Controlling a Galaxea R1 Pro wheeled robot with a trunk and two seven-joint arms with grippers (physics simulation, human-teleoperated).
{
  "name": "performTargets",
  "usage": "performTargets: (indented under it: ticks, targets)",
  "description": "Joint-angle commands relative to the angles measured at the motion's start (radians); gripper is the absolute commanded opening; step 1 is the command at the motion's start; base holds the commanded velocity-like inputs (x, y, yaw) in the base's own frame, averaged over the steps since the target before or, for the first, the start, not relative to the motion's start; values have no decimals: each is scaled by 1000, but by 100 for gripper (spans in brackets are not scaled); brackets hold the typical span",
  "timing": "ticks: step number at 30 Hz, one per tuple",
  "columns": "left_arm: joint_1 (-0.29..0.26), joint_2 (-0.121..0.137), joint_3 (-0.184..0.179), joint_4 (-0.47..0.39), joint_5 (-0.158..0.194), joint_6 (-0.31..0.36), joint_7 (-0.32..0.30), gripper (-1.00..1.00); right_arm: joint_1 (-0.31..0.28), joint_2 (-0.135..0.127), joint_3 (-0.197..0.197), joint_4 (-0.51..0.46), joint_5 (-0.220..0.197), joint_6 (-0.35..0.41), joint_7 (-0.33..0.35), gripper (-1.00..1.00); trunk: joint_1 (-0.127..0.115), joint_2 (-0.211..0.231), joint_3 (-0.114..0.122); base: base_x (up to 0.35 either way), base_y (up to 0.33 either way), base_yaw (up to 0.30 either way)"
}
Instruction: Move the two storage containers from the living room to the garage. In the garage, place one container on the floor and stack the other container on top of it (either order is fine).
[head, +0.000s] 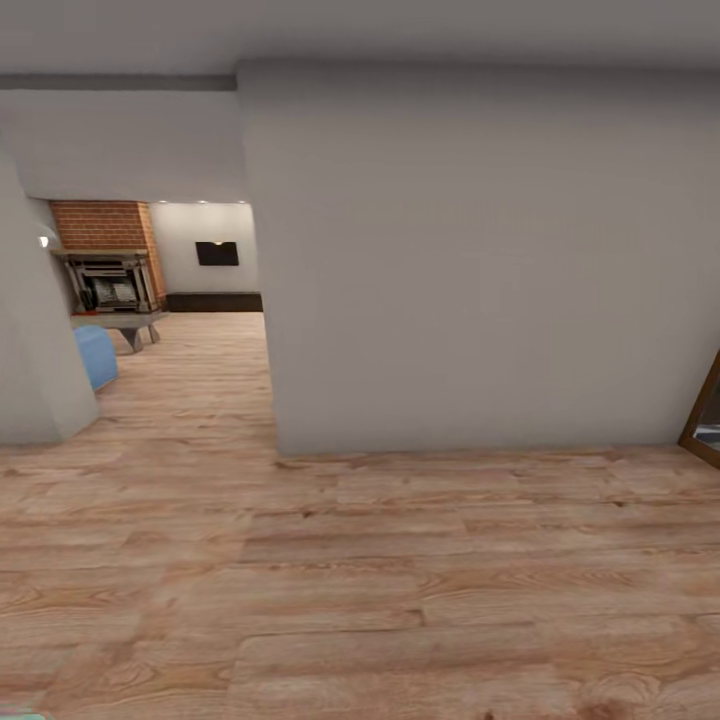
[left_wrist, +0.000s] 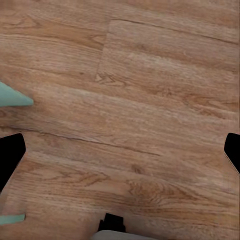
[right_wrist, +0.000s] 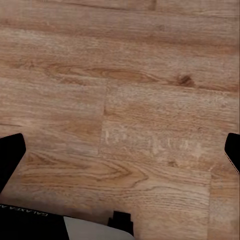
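Wood-plank floor (head: 400, 600) is filling the foreground; both grippers (left_wrist: 120, 150) (right_wrist: 120, 150) are hanging spread apart, empty. Robot is transiting toward living room (head: 160, 290), left of white wall (head: 480, 260); containers unseen. Next: steering through opening.

A light wood-plank floor (head: 380, 590) with visible grain and knots and a matt finish is seen near, smooth matt plaster is shown on the white wall (head: 480, 260), and rough red brick is seen on the far-left fireplace (head: 105, 225).
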Motion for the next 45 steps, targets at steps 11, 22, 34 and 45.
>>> performTargets:
  ticks: [11,22,34,45]
  targets:
    - [-2,0,0,3,9,-5,-3,100,-2,0,4,4,4,-6,0,100,1,-1,-2,327,0,0]
    - [-2,-1,0,3,9,-4,-1,100,-2,0,4,4,5,-6,1,100,1,-1,-2,327,0,0]
    - [-2,-1,0,3,9,-4,-1,100,-2,0,4,4,5,-6,1,100,1,-1,-2,327,0,182]
    - [-2,-2,0,3,9,-4,0,100,-2,0,4,4,5,-6,1,100,1,-1,-2,327,0,297]
